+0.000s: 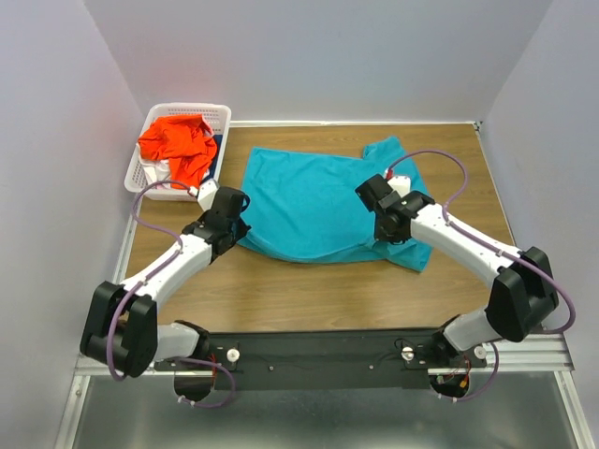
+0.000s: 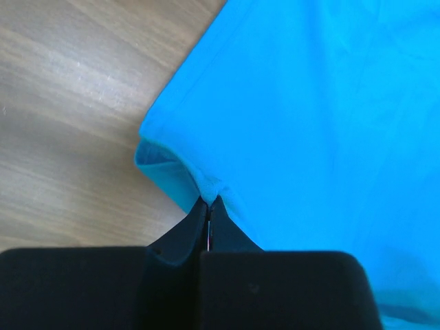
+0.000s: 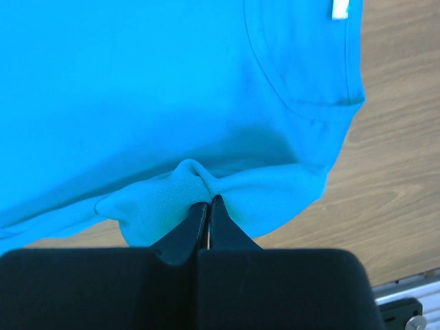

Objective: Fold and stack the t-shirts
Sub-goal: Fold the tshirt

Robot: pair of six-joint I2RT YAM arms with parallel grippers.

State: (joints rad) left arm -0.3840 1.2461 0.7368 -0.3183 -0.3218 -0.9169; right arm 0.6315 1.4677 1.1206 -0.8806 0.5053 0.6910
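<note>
The large teal-blue t-shirt point(image 1: 314, 201) lies spread on the wooden table. My left gripper point(image 1: 236, 229) is shut on its near left edge; the left wrist view shows the pinched hem point(image 2: 210, 189) at my gripper point(image 2: 210, 201). My right gripper point(image 1: 388, 229) is shut on the shirt's near right side; the right wrist view shows a bunched fold point(image 3: 189, 180) at my gripper point(image 3: 209, 202), with the collar point(image 3: 309, 103) beyond. An orange-red t-shirt point(image 1: 178, 142) lies in the white lattice basket point(image 1: 138, 159), over white and dark blue cloth.
The basket stands at the table's far left corner by the left wall. Bare wood point(image 1: 309, 295) lies between the shirt and the arm bases. Walls close in the left, back and right sides.
</note>
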